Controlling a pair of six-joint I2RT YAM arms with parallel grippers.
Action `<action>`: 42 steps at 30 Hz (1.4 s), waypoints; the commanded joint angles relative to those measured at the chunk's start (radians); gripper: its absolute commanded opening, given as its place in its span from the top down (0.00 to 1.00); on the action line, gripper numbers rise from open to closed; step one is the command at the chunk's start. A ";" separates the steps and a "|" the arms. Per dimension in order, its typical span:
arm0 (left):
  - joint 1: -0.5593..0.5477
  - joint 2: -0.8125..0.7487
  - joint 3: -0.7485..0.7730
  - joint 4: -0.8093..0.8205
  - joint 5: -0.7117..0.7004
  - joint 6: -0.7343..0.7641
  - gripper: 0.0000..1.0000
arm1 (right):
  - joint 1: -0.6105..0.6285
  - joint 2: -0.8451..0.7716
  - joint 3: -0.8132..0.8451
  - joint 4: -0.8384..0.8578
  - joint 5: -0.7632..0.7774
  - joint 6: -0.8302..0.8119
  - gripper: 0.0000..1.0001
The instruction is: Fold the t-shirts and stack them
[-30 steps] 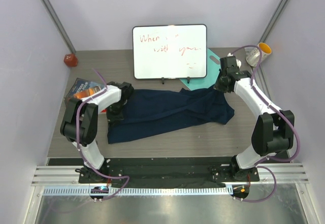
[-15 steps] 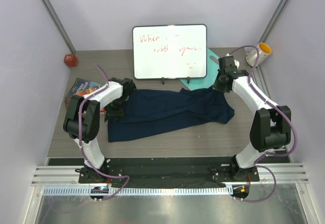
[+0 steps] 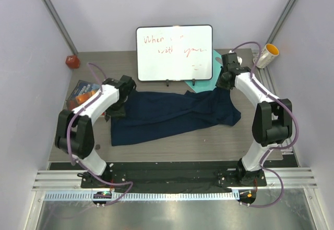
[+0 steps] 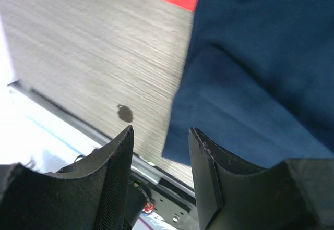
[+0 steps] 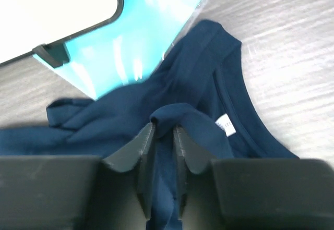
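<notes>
The t-shirt [image 3: 172, 114] is soft, matt navy cloth with stitched hems. The table [image 3: 209, 141] has a grey, wood-grained, matt surface. The teal board [image 5: 141, 37] looks like smooth, glossy plastic, and the whiteboard [image 3: 174, 52] has a shiny white face in a black frame.

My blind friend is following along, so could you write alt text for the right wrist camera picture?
A raised fold of a navy t-shirt sits between the two parted dark fingers of the right pincer, near its collar and white label. Behind lie a teal board, a whiteboard's corner and the grey wood-grain table.
</notes>
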 commanded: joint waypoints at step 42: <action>-0.383 0.236 -0.056 0.208 0.275 -0.032 1.00 | 0.131 -0.178 -0.416 0.039 0.139 0.201 0.99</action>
